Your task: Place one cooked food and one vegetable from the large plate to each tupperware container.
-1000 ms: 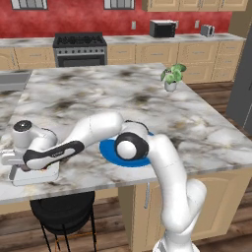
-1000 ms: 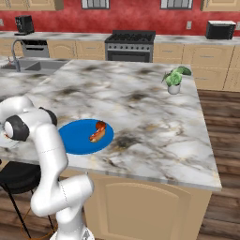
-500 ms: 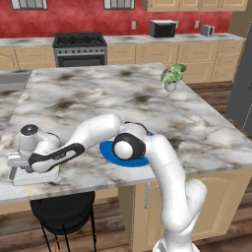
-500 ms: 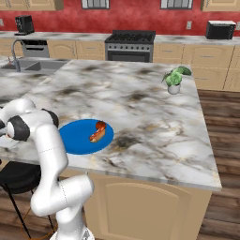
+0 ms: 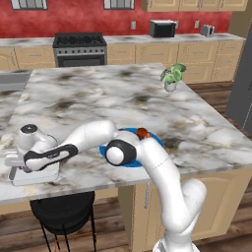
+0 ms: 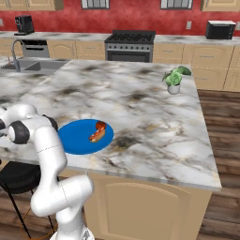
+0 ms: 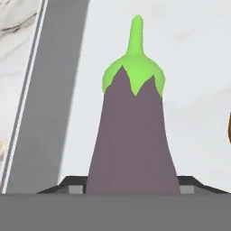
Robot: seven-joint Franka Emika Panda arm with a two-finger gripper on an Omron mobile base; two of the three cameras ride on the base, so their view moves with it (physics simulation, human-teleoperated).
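Arm lower than a second ago, reaching left to the light grey rectangular tray (image 5: pixel 34 173) at the marble island's front-left corner. Gripper (image 7: pixel 131 191) clamped on purple green-capped eggplant (image 7: pixel 131 144) above tray floor. Round blue plate (image 6: pixel 77 138) keeps one sausage (image 6: pixel 97 132).

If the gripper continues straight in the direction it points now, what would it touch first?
The gripper is shut on the eggplant, which projects ahead of the jaws. Straight on, the eggplant's purple underside would probably meet the pale floor of the light grey tray first. Depth is unclear, so the gap cannot be judged.
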